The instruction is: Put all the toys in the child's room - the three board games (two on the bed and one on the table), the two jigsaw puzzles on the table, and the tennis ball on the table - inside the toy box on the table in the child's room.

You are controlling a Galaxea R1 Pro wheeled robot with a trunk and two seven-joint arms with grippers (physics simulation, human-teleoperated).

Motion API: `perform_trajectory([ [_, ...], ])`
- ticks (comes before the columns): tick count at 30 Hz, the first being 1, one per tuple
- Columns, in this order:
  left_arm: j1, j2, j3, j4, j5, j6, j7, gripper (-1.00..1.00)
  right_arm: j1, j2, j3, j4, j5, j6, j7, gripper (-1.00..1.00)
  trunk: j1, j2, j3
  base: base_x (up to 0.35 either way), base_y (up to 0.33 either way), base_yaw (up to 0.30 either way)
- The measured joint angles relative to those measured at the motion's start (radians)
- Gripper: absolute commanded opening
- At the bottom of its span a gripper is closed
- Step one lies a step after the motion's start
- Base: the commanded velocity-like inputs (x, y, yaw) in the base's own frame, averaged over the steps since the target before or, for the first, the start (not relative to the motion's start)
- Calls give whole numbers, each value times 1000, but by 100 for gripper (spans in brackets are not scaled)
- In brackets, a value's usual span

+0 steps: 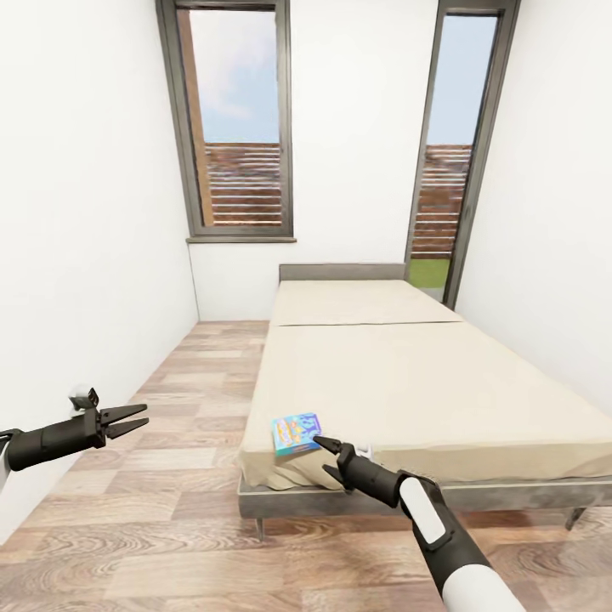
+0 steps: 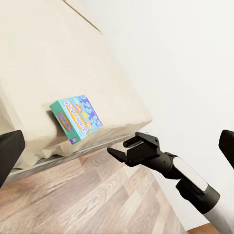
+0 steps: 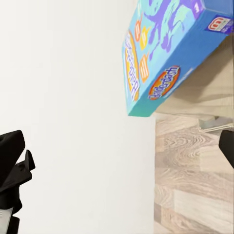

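One blue board game with cartoon print lies on the bed, at the near left corner of the beige mattress, partly over the edge. My right gripper is open just right of and below the game, fingertips close to it but apart from it. In the right wrist view the board game is near, with one finger at each side and nothing between them. My left gripper hangs open over the floor left of the bed. The left wrist view shows the board game and the right gripper.
White walls close the narrow room on both sides. A window and a tall glass door stand at the far end. A strip of wood floor runs between the left wall and the bed, and across the front.
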Motion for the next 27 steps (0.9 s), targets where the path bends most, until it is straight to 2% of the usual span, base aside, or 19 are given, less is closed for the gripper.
perform_trajectory([
  [6, 0, 0, 0, 0, 0, -1, 0, 100, 0, -2, 0, 32, -68, 1, 2, 100, 0, 0, 0, 0, 31, 0],
  [10, 0, 0, 0, 0, 0, -2, 0, 100, 0, -2, 1, 37, -86, 0, 2, 100, 0, 0, 0, 0, 8, 0],
  [27, 0, -1, 0, 0, 0, -2, 0, 100, 0, -3, 0, 38, -95, 0, 0, 100, 0, 0, 0, 33, 52, 0],
])
